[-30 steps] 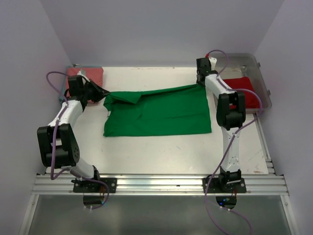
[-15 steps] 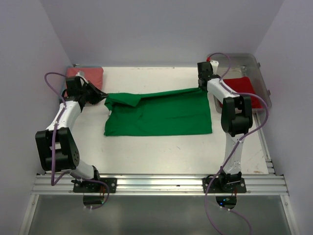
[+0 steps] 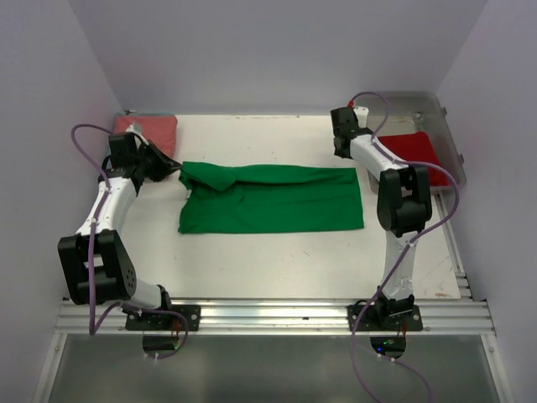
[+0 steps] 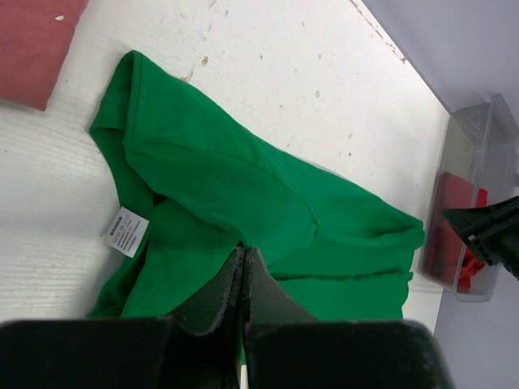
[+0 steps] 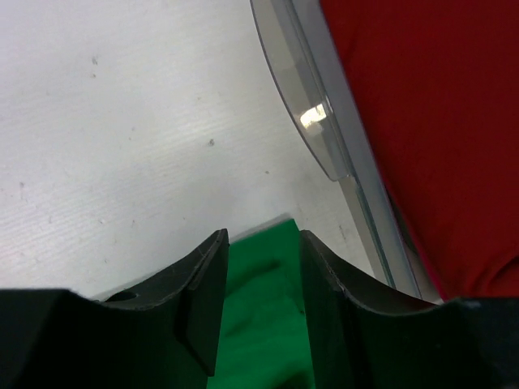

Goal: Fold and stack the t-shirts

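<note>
The green t-shirt (image 3: 268, 197) lies folded in a long band across the table (image 3: 277, 260), with open room before its straight near edge. The left pincer (image 4: 243, 255), fingers pressed together, hangs by its left edge. The right pincer (image 5: 263, 243), narrowly parted, is over its far right corner beside the clear bin (image 3: 436, 109).

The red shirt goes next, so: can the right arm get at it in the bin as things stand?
Probably yes: the right gripper is open beside the bin, which looks open on top, and nothing lies on the red shirt.
</note>
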